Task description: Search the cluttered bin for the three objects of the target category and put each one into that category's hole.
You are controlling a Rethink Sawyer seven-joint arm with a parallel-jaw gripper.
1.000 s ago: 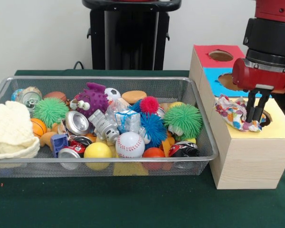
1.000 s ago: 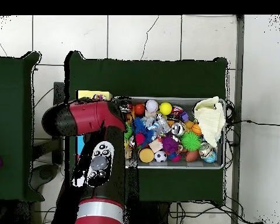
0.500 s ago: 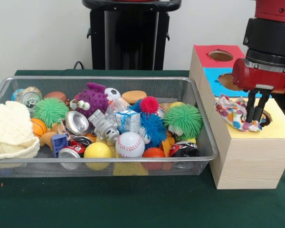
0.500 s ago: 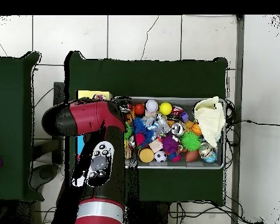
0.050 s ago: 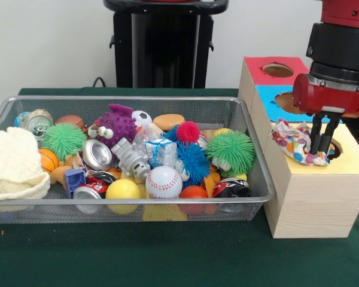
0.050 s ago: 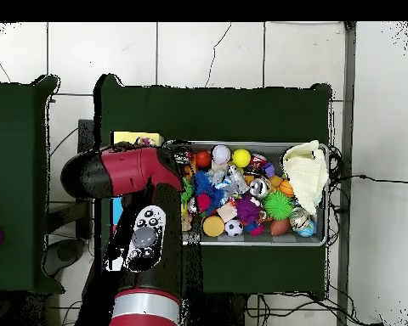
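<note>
A crumpled cloth with a colourful pattern (image 5: 293, 142) lies on the yellow top (image 5: 350, 158) of the wooden box, just left of its hole (image 5: 335, 151). My gripper (image 5: 322, 148) hangs straight down over that hole. It is closed, with its black fingertips at the cloth's right end. In the overhead view my red arm (image 6: 131, 174) hides the gripper and most of the box; only a yellow corner (image 6: 138, 137) and a bit of blue show. A cream cloth (image 5: 12, 162) sits at the left end of the wire bin (image 5: 125, 99).
The bin holds several balls, spiky toys, crushed cans and a toy robot (image 5: 131, 158). The box also has a blue section (image 5: 268, 101) and a red section with a round hole (image 5: 277, 70). Green felt covers the table (image 5: 167, 257).
</note>
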